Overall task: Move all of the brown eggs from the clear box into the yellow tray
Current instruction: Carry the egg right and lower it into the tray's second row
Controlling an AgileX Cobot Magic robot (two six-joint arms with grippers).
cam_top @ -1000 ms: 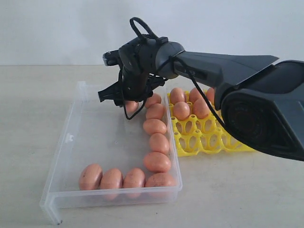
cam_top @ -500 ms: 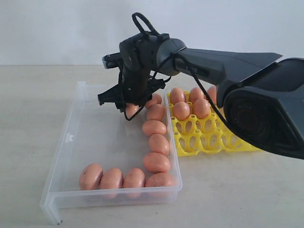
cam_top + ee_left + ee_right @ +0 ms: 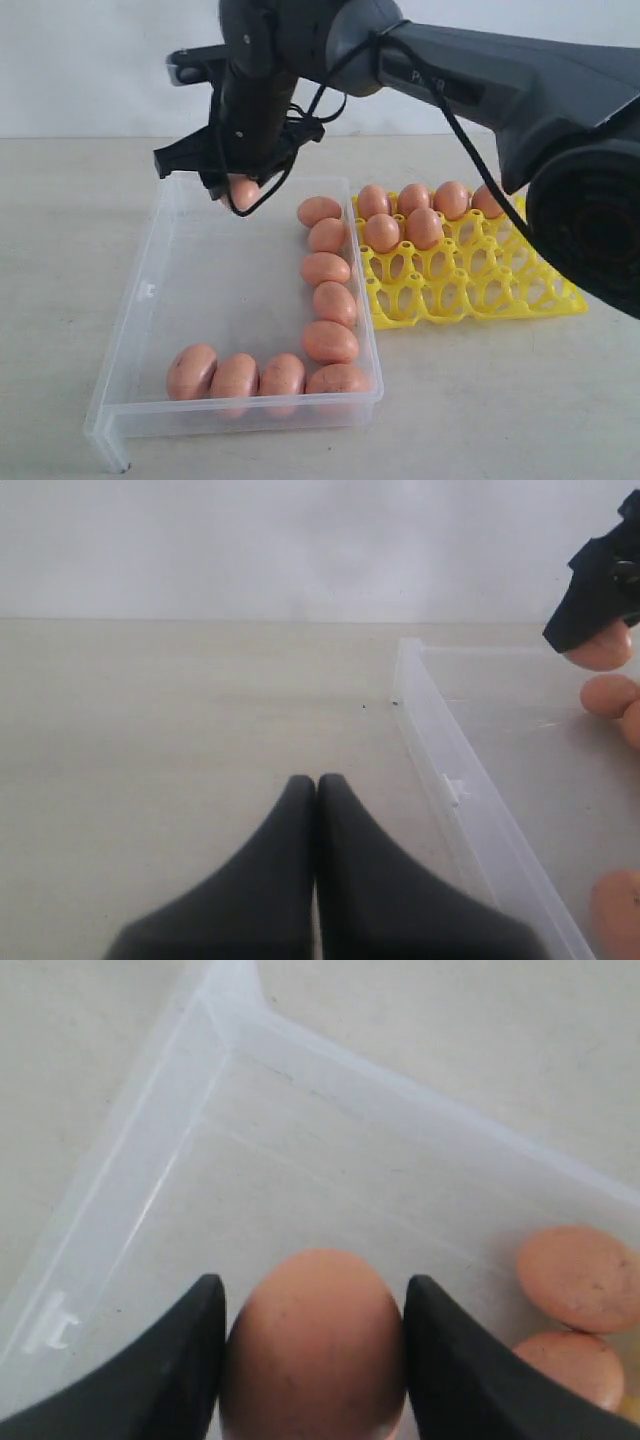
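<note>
My right gripper (image 3: 238,190) hangs over the far end of the clear box (image 3: 150,290), shut on a brown egg (image 3: 315,1345) that fills the gap between its two black fingers (image 3: 180,1360). That egg shows as a pinkish tip (image 3: 243,190) below the gripper in the exterior view. Several brown eggs (image 3: 325,268) lie along the box's right wall and near edge (image 3: 236,376). Several more (image 3: 402,215) sit in the back cups of the yellow tray (image 3: 470,285). My left gripper (image 3: 317,780) is shut and empty, high over the bare table beside the box wall (image 3: 450,780).
The right arm (image 3: 500,80) reaches across from the right, above the tray. The box's near-left corner (image 3: 105,440) overhangs towards the table front. Pale tabletop (image 3: 60,250) lies left of the box, a white wall behind.
The right gripper closed on an egg at the box's far end and has lifted it up and to the left. The left gripper has not moved.
</note>
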